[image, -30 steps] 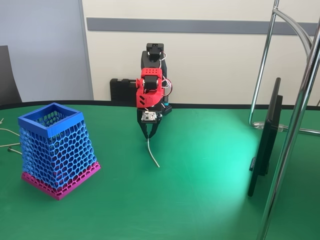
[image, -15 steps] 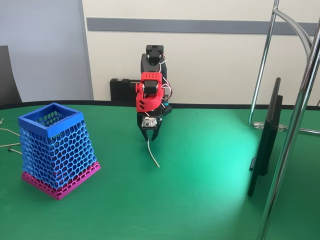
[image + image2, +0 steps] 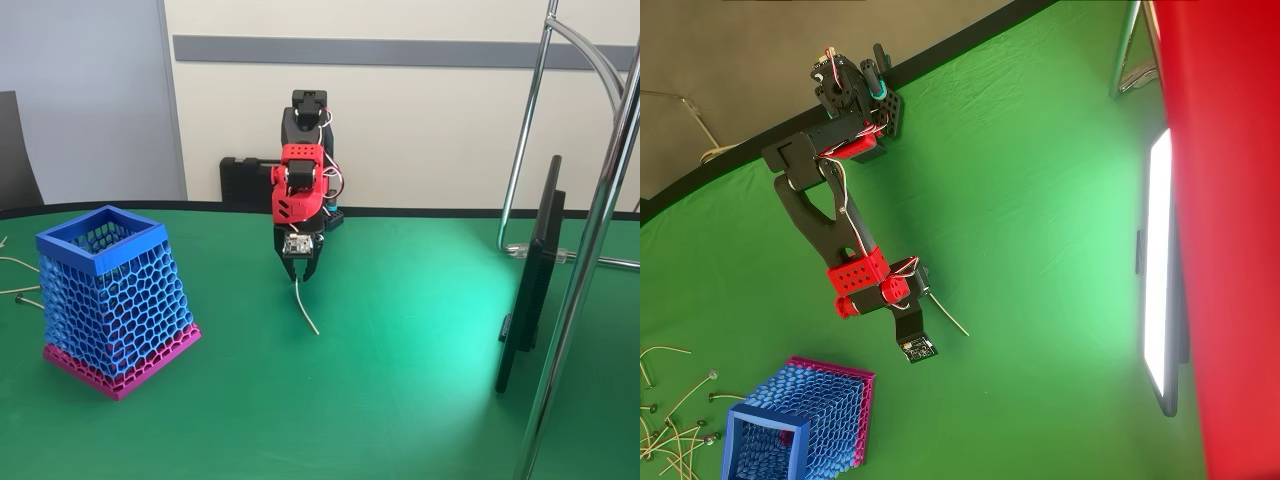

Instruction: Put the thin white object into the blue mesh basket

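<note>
White and slender, the thin white object (image 3: pixel 306 310) lies mid-table with its upper end between the nearly closed claw (image 3: pixel 300 277) tips, grip unconfirmed; transfer to the blue mesh basket (image 3: pixel 110 297), near the left table edge, remains undone.

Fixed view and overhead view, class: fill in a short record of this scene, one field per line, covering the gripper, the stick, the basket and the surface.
gripper: pointing down, tips at the top end of the thin white object, jaws nearly together
thin white object: slender, slightly curved, lower end on the table
grasp: cannot tell whether the stick is clamped
blue mesh basket: upright, left of the gripper in the fixed view, apart from it
basket contents: no stick seen inside
table: green cover
</note>
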You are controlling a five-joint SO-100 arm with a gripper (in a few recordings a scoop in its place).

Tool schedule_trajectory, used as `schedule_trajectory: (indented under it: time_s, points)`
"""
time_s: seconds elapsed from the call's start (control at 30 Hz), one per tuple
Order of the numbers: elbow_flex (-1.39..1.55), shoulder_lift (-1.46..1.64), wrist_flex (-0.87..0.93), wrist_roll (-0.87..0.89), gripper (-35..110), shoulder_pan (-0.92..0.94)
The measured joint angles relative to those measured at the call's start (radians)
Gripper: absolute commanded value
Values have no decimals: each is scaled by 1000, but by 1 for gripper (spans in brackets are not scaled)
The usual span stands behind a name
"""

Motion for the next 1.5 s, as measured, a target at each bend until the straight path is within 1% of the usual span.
schedule_trajectory:
  time_s: [1.27,1.37,1.5]
  points:
    - [0,-60,-6,-9,10,12]
    - [0,-61,-6,-9,2,12]
    - [0,-61,-6,-3,1,12]
